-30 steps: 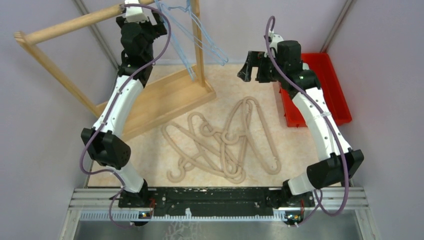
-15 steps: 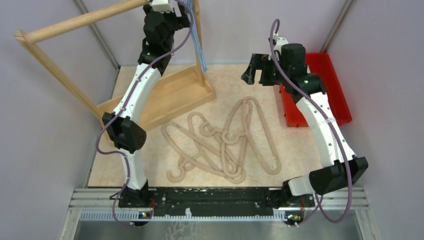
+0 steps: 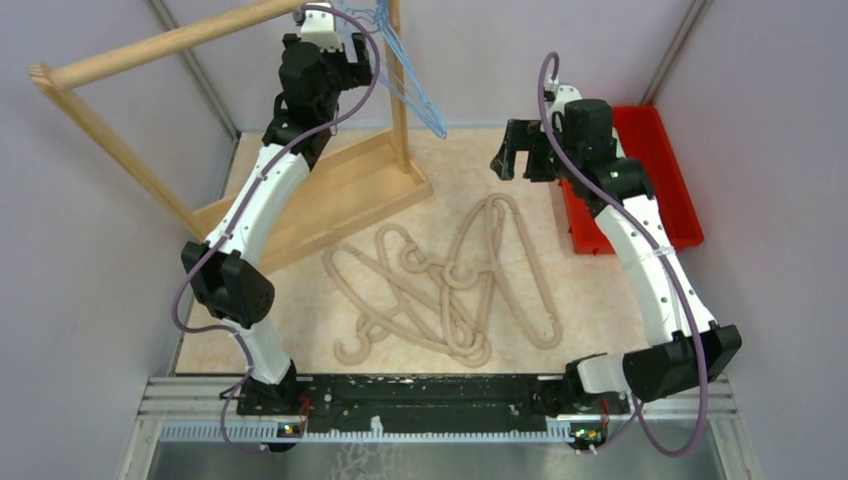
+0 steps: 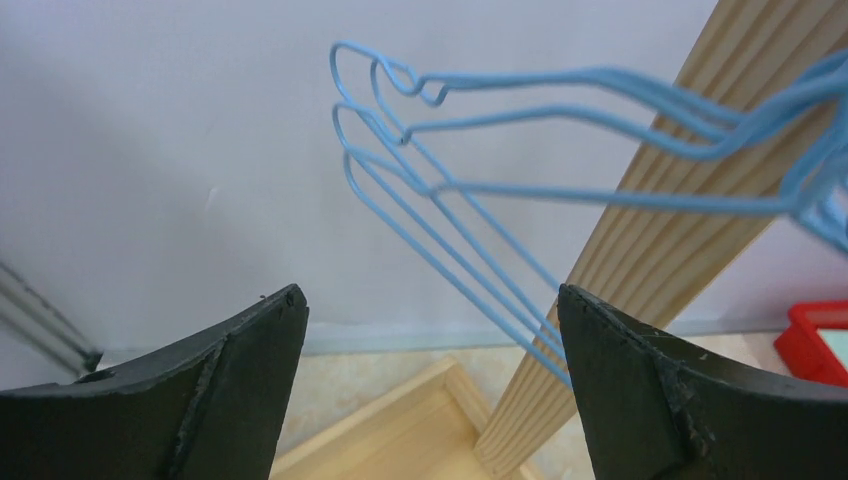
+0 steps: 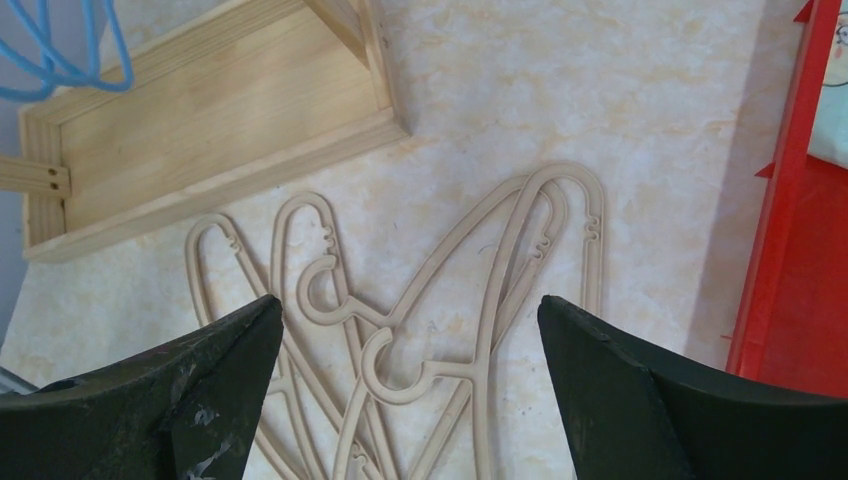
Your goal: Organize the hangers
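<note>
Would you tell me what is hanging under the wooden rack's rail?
Light-blue wire hangers dangle beside the upright post; their hooks on the rail cannot be seen.

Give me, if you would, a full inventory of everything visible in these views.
blue wire hangers: several, exact count unclear, light blue, hanging on the rack beside its post
beige hangers: several, tangled, beige, lying mid-table
wooden rack: one, pale wood, far left of the table
red bin: one, red, far right
table: one, beige marbled top
left gripper: one, black, open, raised by the blue hangers
right gripper: one, black, open, above the beige pile
</note>
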